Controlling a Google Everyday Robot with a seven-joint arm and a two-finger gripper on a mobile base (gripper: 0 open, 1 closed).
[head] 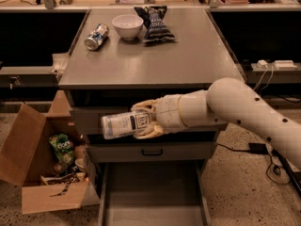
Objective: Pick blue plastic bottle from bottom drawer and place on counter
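Note:
My gripper (143,120) is shut on the blue plastic bottle (121,124), a pale translucent bottle with a white-bluish label. The bottle lies sideways in the fingers, flat base end to the left, in front of the upper drawer fronts and just below the counter's front edge. The bottom drawer (153,206) is pulled open below, its flat grey floor bare. The counter (188,55) is the grey cabinet top above the gripper. My white arm reaches in from the right.
On the counter's far side lie a silver-blue drink can (96,36), a white bowl (128,26) and a dark chip bag (154,23). An open cardboard box (40,164) with packets stands left of the cabinet. Cables and a power strip (273,65) lie to the right.

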